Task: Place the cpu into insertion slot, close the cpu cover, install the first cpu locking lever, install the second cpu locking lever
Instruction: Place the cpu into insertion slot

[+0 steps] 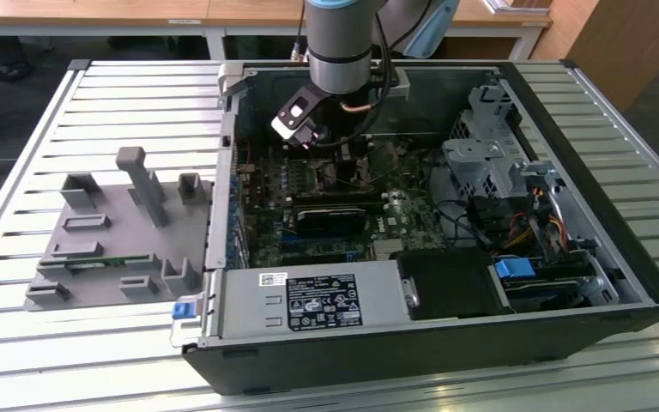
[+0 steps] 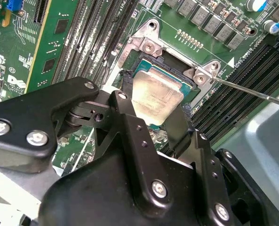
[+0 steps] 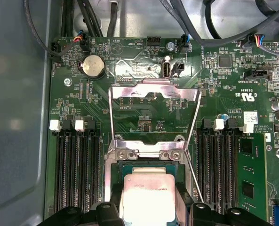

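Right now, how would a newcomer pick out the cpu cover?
Inside the open computer case, find the green motherboard. Beside the cpu stands the cpu cover: a silver frame with a square window, swung open, unlike the black slots flanking it.

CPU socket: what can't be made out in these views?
Both wrist views: the dark square insertion slot has its contacts hidden under the silvery-beige square cpu; seating cannot be told.
First wrist view: one cpu edge cut off by the frame; sides covered by the black gripper.
Exterior view: slot and cpu hidden behind the grey robot arm.
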You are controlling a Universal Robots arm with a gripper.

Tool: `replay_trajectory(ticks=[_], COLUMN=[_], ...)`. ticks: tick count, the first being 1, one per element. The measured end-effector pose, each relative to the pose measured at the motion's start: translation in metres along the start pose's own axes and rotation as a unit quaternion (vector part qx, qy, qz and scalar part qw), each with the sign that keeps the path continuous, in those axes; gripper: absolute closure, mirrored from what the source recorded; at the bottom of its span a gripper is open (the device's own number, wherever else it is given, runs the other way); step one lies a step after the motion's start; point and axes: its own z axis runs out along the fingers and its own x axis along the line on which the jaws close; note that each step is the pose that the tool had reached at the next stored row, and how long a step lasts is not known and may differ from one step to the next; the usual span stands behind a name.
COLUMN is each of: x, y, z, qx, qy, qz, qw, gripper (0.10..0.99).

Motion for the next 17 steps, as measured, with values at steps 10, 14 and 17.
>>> replay_trajectory(ticks=[10, 14, 17], x=[0.0001, 0.0000, 0.0001], y=[-0.0002, -0.0002, -0.0002], z=[0.0010, 0.0011, 0.0012], qx=[-0.0001, -0.0001, -0.0001], qy=[0.0001, 0.0001, 0.0001], qz=[0.000, 0.000, 0.000], qw=[1.0000, 1.0000, 1.0000], gripper=[0.561, 0.561, 0.561])
